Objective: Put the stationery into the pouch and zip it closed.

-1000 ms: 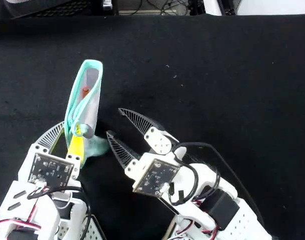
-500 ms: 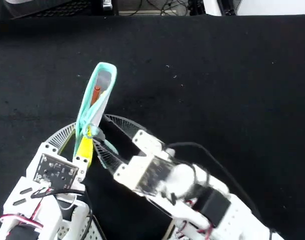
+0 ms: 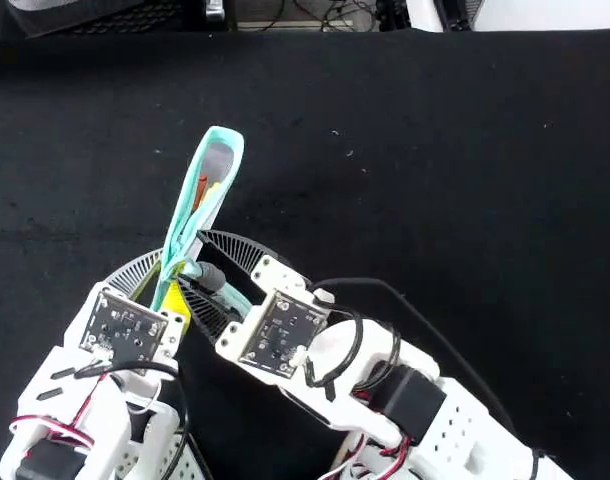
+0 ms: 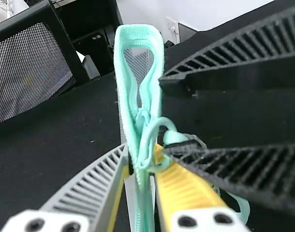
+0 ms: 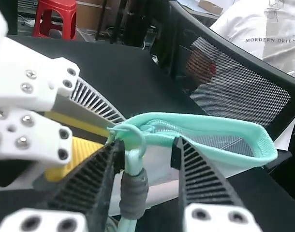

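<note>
Black cloth covered the counter (image 3: 435, 150) where the two arms stood side by side. The left end effector (image 3: 168, 283) was clamped on the near end of the mint-green pouch (image 3: 207, 180), with its grey finger (image 4: 89, 186) and yellow finger (image 4: 186, 191) pressed against opposite faces of the fabric. The right end effector (image 5: 146, 150) sat just beside it with its black ribbed jaws parted. They were both to the right of the same end of the pouch, partly open. Between those jaws hung the zipper pull (image 5: 133, 186), a green cord in a grey sleeve, touching one black finger and apart from the other.

From the two end effectors the pouch stood on edge and reached away across the cloth, its mesh side panel showing and its far end forming a rounded loop. The top seam gaped along the stretch beyond the end effectors, and an orange pen-like item (image 3: 201, 190) lay inside the gap. Farther out, behind the counter, stood a mesh-backed chair (image 5: 234, 87) and a red stool (image 5: 53, 19).
</note>
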Motion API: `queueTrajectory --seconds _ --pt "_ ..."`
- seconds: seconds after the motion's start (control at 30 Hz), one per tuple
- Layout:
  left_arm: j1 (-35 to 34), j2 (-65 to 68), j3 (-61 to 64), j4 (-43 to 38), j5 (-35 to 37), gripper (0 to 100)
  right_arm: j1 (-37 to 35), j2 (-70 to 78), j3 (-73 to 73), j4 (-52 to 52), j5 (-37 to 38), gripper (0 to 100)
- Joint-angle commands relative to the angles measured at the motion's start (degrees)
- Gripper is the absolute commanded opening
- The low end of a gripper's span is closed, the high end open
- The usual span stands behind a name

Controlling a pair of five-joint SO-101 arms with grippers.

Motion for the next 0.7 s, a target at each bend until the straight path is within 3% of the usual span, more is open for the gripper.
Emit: queueTrajectory --seconds 0.0,0.1,0.2,0.67 --pt "2.0 0.5 0.6 0.3 0.5 7 -0.4 0.2 0.2 -1.1 -0.4 16.3" --pt "3.1 0.5 0.6 0.3 0.5 7 -0.1 0.1 0.1 -1.2 -0.1 14.7" --pt "3.3 0.5 0.6 0.4 0.5 7 2.7 0.0 0.0 -2.5 2.8 1.1" --pt "2.9 0.5 2.0 0.2 0.4 7 14.2 0.0 -4.7 -3.8 4.3 1.2"
